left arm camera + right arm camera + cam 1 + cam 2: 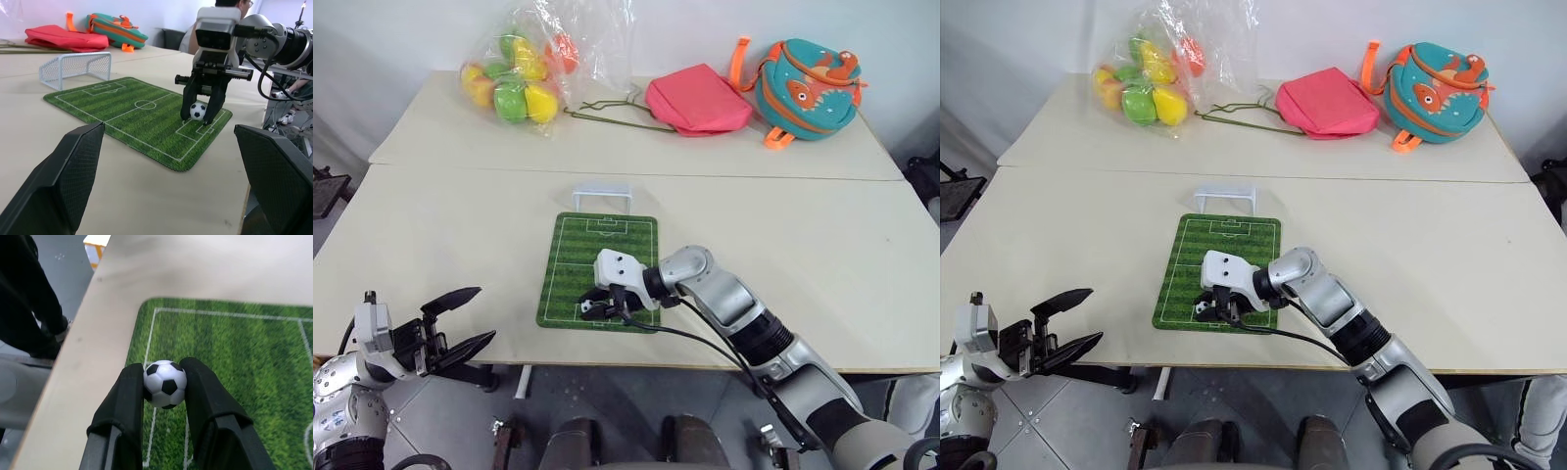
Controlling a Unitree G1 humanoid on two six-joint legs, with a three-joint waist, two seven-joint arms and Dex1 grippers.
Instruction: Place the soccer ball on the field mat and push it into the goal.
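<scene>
**Ball held low over the near end of the field mat**

The right arm reaches in from the right and bends across toward the left, its wrist turned so the right gripper (598,306) points downward over the near end of the field mat (597,257). Its jaws are closed on the soccer ball (165,383), one black finger pressing each side. In the left wrist view the ball (197,111) sits at the fingertips just above or on the grass print, inside the white box lines at that end; whether it touches the mat cannot be told.

The left gripper (460,321) hovers just inside the near edge of the desk (440,225), well to the left of the mat, pointing toward the right arm. Its jaws stand wide apart with nothing between them.

The mat lies flat at the middle of the desk, long side running away from the robot. The goal (601,197) stands upright on the desk just past the mat's far edge, its opening facing the mat.

On the far desk lie a clear bag of coloured toy fruit, a pink pouch (698,101) and a teal backpack (807,86) with an orange fish figure. No writing or brand can be read on any of them.
</scene>
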